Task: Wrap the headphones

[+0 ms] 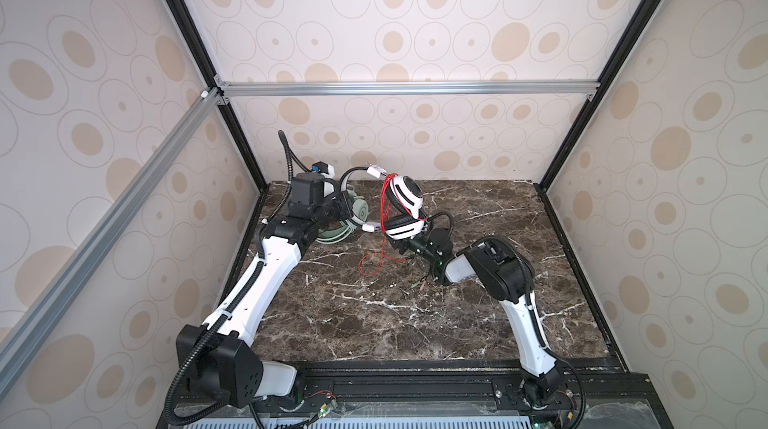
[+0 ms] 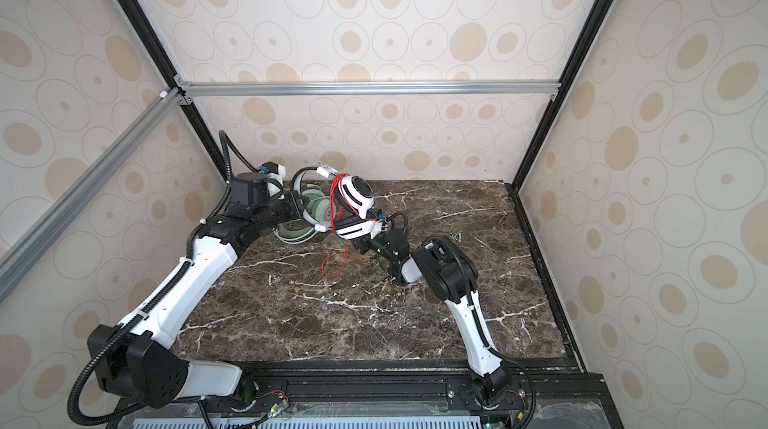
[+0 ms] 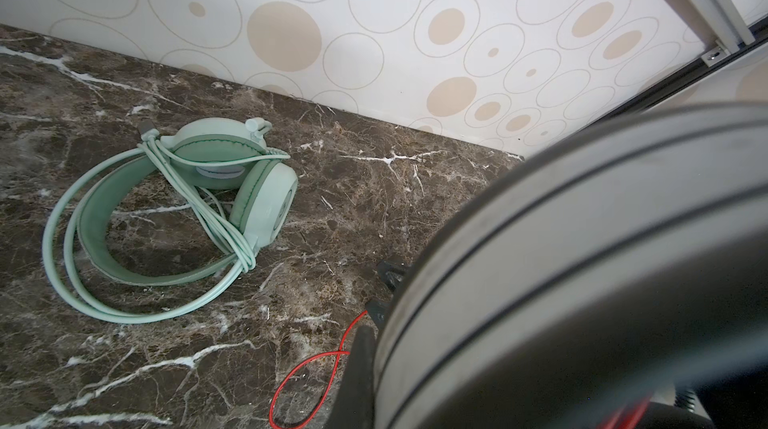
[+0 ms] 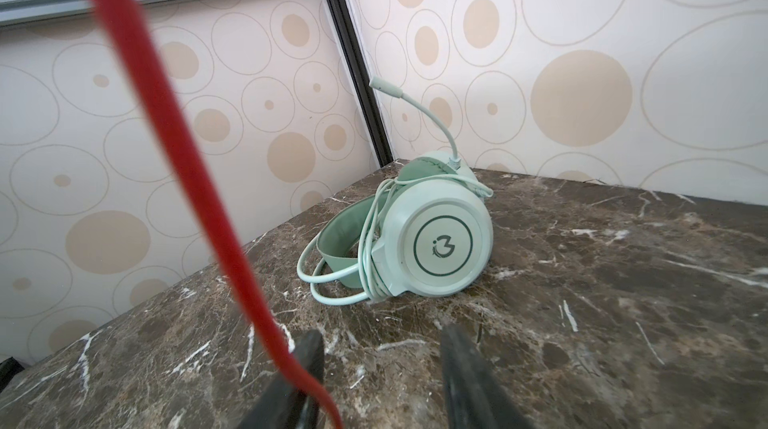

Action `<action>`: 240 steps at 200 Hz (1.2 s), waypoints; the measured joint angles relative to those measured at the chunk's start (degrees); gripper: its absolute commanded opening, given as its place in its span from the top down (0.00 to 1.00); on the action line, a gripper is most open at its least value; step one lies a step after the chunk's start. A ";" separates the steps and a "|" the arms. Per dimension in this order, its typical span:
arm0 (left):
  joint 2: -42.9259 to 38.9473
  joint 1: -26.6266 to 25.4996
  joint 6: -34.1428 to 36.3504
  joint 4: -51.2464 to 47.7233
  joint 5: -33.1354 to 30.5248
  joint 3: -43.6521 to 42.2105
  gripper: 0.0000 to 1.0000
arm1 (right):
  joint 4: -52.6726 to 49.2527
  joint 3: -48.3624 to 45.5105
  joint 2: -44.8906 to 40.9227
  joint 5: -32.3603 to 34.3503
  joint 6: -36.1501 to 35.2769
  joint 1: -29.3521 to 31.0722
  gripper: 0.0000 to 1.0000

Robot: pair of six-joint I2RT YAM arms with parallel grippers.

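The white-and-black headphones [image 1: 405, 194] [image 2: 357, 194] hang above the table at the back, and my left gripper [image 1: 345, 203] [image 2: 297, 203] [image 3: 370, 348] is shut on their headband [image 3: 561, 248]. Their thin red cable [image 1: 382, 258] [image 2: 336, 265] [image 3: 303, 368] [image 4: 166, 115] is looped over the ear cups and drops in loose loops to the table. My right gripper [image 1: 400, 246] [image 2: 360, 246] [image 4: 380, 337] sits just under the lower ear cup, open, with the red cable lying across one finger [image 4: 305, 360]. The mint-green headphones [image 1: 360, 210] [image 2: 320, 211] [image 3: 266, 194] [image 4: 440, 248] lie in the back left corner, their pale cable wound around them.
The dark marble table [image 1: 457, 314] [image 2: 415, 314] is walled on three sides by patterned panels on black and aluminium posts. Small cable plugs [image 1: 420, 282] lie on the marble beside the right wrist. The left arm reaches along the left wall.
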 measured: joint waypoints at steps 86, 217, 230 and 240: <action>-1.25 0.00 0.00 0.13 -0.74 -0.72 1.00 | -0.35 2.29 3.02 3.63 7.80 2.51 0.53; -4.55 0.15 0.00 0.83 -2.03 -1.64 1.00 | 0.48 -1.16 2.97 4.46 10.45 2.58 0.72; -4.74 0.26 0.00 0.83 -2.21 -1.68 1.00 | 0.39 -2.38 2.86 4.39 10.25 2.58 0.83; -4.87 0.33 0.02 0.83 -2.29 -1.68 1.00 | 0.37 -3.17 2.58 4.24 9.99 2.60 0.93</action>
